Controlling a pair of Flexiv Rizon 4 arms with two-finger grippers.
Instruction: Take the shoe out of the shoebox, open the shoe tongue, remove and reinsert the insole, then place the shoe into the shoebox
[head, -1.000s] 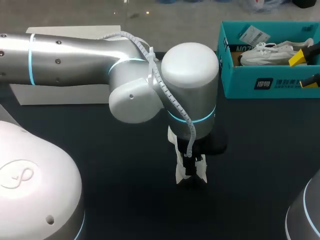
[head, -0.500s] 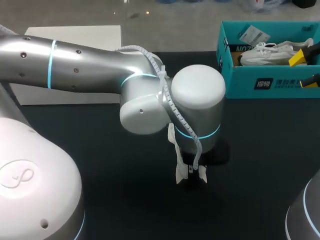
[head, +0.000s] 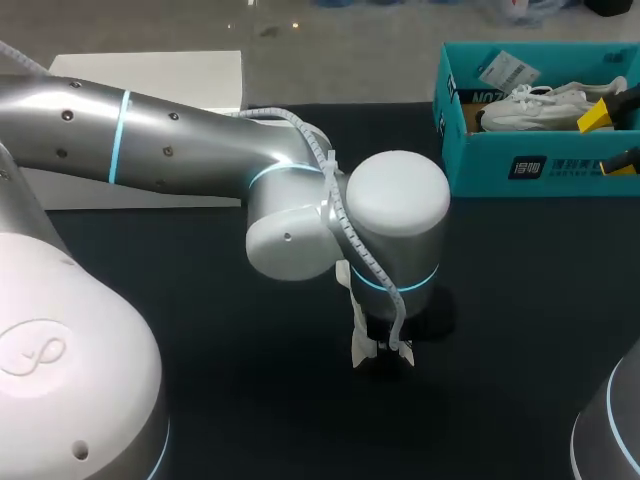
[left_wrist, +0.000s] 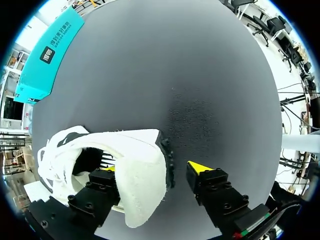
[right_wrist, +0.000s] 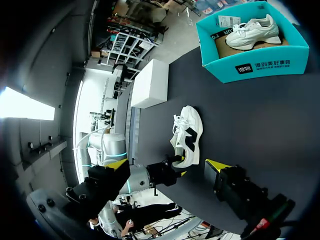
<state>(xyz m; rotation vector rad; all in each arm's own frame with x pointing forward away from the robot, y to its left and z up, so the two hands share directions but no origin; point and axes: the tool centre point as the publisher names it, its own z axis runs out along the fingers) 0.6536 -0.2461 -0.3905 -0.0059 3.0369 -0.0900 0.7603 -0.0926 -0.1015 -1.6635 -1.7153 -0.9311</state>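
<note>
**Change.** Over the preceding second the left wrist has sunk. In the head view it now covers more of the white shoe (left_wrist: 125, 150) than before. The shoebox (head: 545, 180), the second shoe (head: 530, 105) inside it and the right gripper (right_wrist: 167, 164) hold their earlier places.

**Print.** The near wall of the teal shoebox carries a small dark label (head: 528, 167) with white characters. A white paper tag (head: 503, 70) with fine dark print leans in the box's back corner. The white shoe bears a black emblem (right_wrist: 191, 134) on its side.

**Task object.** The white shoe is a lace-up trainer with black trim at the heel and a dark interior. It lies near the middle of the table, well apart from the shoebox; whether it rests on its sole or its side cannot be told.

**Grippers.** The left gripper (left_wrist: 152, 169) straddles the heel. One finger is inside the shoe's opening, the other outside, with a strip of bare table between it and the heel, so the jaws are spread and not clamped. The right gripper stands wide apart with nothing between its fingers, at the shoebox's right end in the head view.

**Other.** A white box (head: 150, 75) lies behind the left arm.
</note>
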